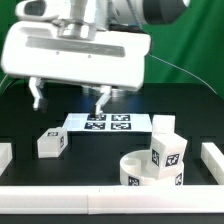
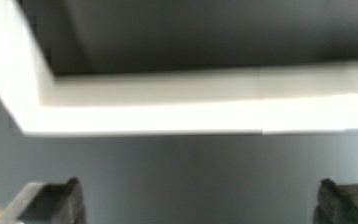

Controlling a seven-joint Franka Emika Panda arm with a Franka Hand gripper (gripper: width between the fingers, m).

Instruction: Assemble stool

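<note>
The round white seat (image 1: 142, 172) lies at the front on the exterior view's right. A tagged leg (image 1: 167, 153) stands upright on it. A second leg (image 1: 163, 125) stands just behind, and a third leg (image 1: 50, 143) lies apart on the exterior view's left. My gripper (image 1: 69, 100) hangs open above the front of the table, near the front border and clear of every part. In the wrist view the gripper (image 2: 201, 203) has nothing between its two dark fingertips (image 2: 51, 200), only bare dark table.
The marker board (image 1: 108, 122) lies flat at the back middle. Plain white border blocks run along the front (image 1: 100, 205), the left (image 1: 5, 155) and the right (image 1: 212, 160). In the wrist view a blurred white angled border (image 2: 176, 108) crosses the picture.
</note>
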